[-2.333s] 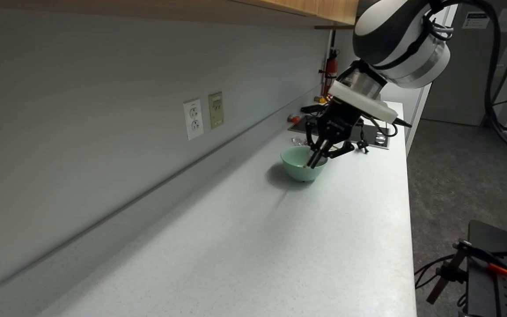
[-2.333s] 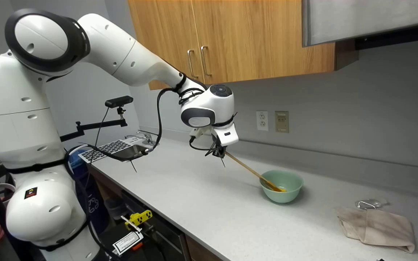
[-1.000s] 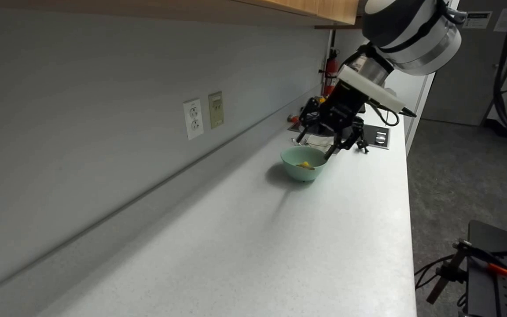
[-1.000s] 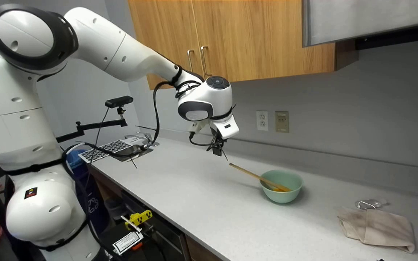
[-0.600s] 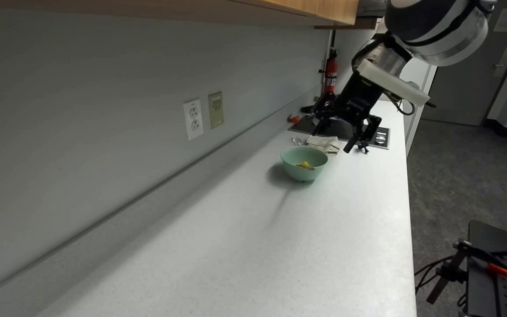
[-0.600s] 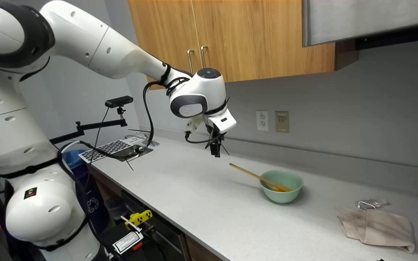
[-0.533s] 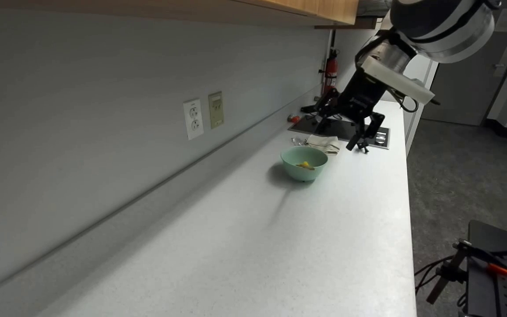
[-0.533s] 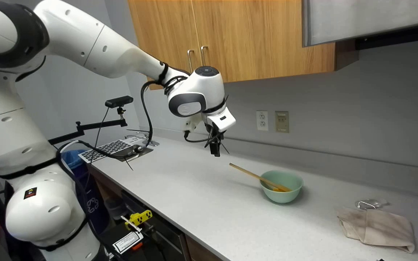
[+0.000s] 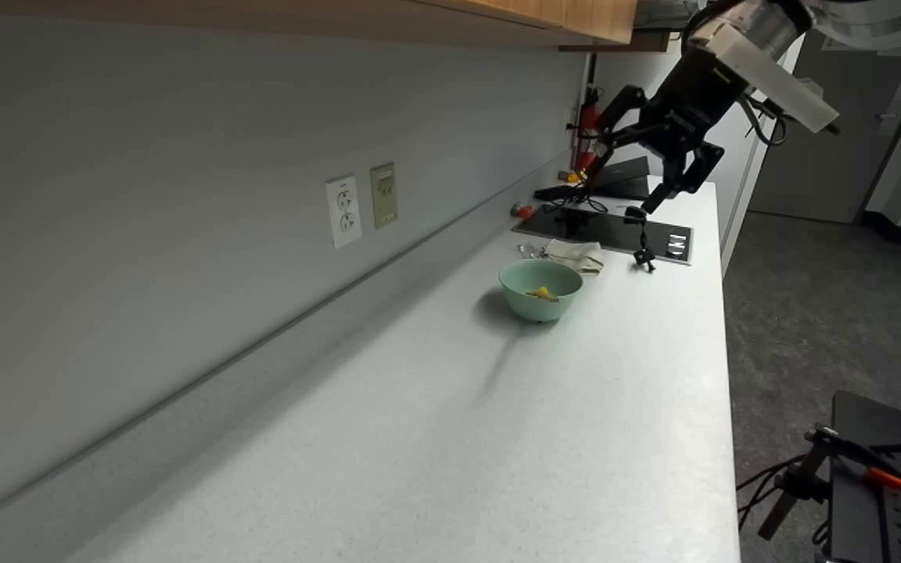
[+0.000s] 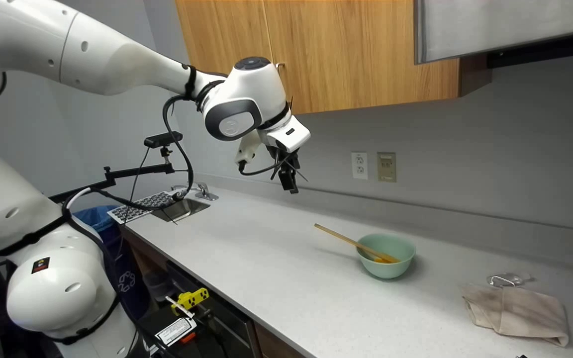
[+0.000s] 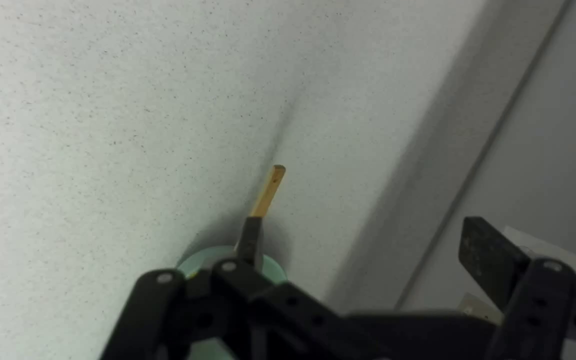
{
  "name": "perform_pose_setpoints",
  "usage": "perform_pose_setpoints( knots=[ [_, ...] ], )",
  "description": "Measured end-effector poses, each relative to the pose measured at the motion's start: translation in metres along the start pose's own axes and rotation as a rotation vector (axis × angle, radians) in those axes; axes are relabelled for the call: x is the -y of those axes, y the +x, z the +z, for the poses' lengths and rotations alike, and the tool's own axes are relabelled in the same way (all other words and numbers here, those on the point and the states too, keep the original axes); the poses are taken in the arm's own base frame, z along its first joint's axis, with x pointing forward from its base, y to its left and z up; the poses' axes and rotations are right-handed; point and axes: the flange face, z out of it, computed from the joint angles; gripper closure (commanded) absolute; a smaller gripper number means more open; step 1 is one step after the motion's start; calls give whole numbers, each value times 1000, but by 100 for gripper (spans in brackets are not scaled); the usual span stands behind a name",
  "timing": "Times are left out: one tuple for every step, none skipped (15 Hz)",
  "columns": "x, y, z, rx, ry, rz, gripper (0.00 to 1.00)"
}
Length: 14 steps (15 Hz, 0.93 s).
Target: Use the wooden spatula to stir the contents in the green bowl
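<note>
Black claw [image 11: 363, 221] hangs tilted, spread above counter [image 10: 286, 283].

In an exterior view, lengthwise down the counter [image 9: 419, 438] toward the stove [image 9: 607, 232]; in an exterior view, obliquely across it toward the wall [image 10: 490, 174]. Wrist view: downward past the gripper [image 11: 363, 222] (close up). All 3 include the bowl [image 10: 386, 271].

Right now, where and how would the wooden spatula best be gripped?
Likely by the handle's free end: the wooden spatula slants up out of the mint-green bowl, leaving that end raised off the counter. I'd bring the open gripper down from above, jaws astride the narrow handle; the head lies inside the bowl.
</note>
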Motion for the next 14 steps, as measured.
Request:
perform_pose_setpoints(
  knots=[
    [1, -2, -7, -13, 9, -10, 0],
    [2, -4, -14, -26, 18, -20, 0],
    [3, -5, -20, -41, 29, -28, 0],
    [4, -6, -26, -54, 40, -34, 0],
    [5, -6, -31, -69, 50, -41, 0],
    [5, -7, -35, -83, 59, -47, 0],
    [5, -8, -40, -97, 68, -53, 0],
    [5, -9, -44, -109, 75, -57, 0],
    [4, -10, -48, -121, 81, -61, 0],
    [4, -11, -52, -130, 83, -66, 0],
    [3, -12, -55, -138, 82, -72, 0],
    [1, -13, -58, -145, 81, -78, 0],
    [0, -13, -60, -151, 79, -81, 0],
    [-1, -14, -61, -153, 79, -81, 0]
  ],
)
